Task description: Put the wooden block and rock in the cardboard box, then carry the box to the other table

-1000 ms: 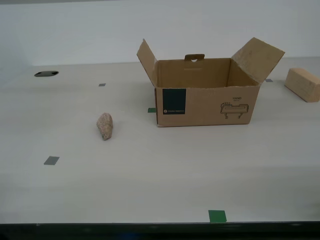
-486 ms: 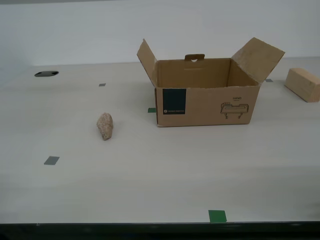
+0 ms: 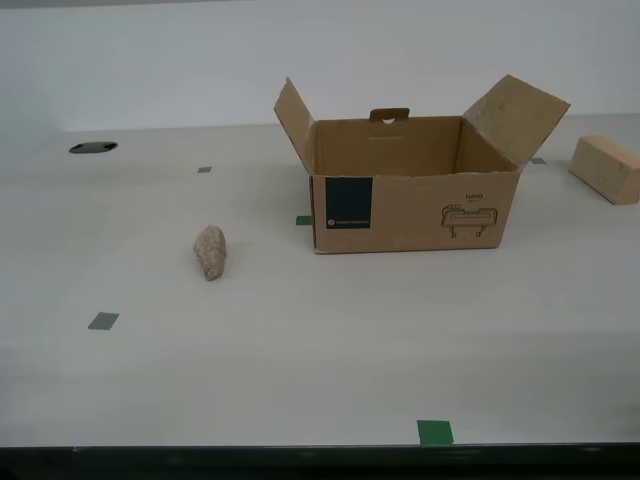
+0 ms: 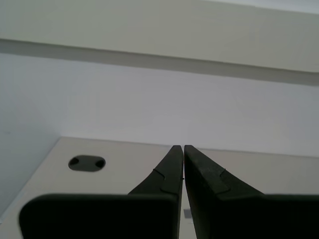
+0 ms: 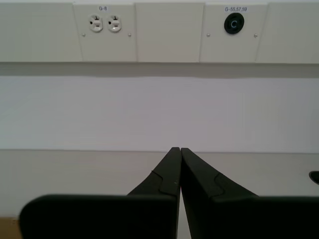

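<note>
Nothing has moved since the earlier frames: box, rock and block lie exactly where they lay, so we judge the task not yet begun, with no arm committed to either pick. In the exterior view the box (image 3: pixel 415 185) stands open on the table (image 3: pixel 300 370), flaps spread, navy label facing us, and as far as we can see inside it holds nothing. The rock (image 3: pixel 210 251) lies well apart from it toward the exterior view's left, on bare tabletop near a grey tape square (image 3: pixel 102 321). The block (image 3: pixel 606 168) sits at the exterior view's right edge, beyond the box's raised flap and clear of it. No arm shows in this view. In the second wrist view, my second gripper (image 4: pixel 180 149) is clenched on nothing, its tips pressed together and aimed at the wall over a table edge with a dark oval hole (image 4: pixel 86 163). In the first wrist view, my first gripper (image 5: pixel 177 150) is likewise closed and empty, facing a wall panel with outlets (image 5: pixel 104 23); none of the task's things appears there. Both grippers must part before either can take the rock or the block.
</note>
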